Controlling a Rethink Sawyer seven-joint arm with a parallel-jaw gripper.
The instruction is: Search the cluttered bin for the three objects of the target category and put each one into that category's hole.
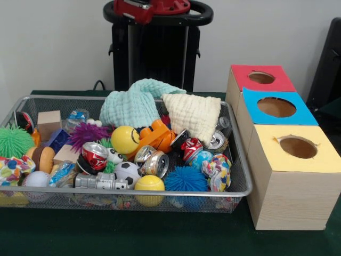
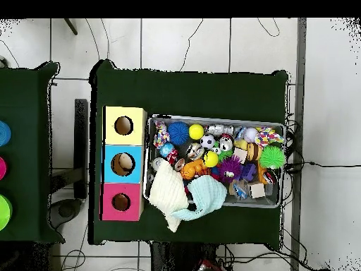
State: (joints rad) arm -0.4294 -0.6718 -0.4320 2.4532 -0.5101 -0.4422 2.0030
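The silver wire-mesh bin [image 1: 133, 190] stands on the green table, full of clutter; it also shows in the overhead view [image 2: 211, 118]. In it lie a mint cloth [image 1: 136, 104], a cream cloth [image 1: 194, 114], a yellow ball [image 1: 124, 140], crushed cans [image 1: 154, 162], a soccer ball [image 1: 127, 172], a blue spiky ball [image 1: 185, 180], a green spiky ball [image 1: 13, 141] and a wooden block [image 1: 49, 124]. Three wooden boxes with a round hole each stand beside the bin: red top [image 1: 242, 74], blue top [image 1: 253, 104], yellow top [image 1: 272, 154]. The gripper shows at the top of the front view.
The robot's black pedestal [image 1: 154, 53] stands behind the bin, with a red part of the arm on top. In the overhead view the boxes [image 2: 111, 154] line the bin's left side. A second green table [image 2: 25, 148] stands at the left edge.
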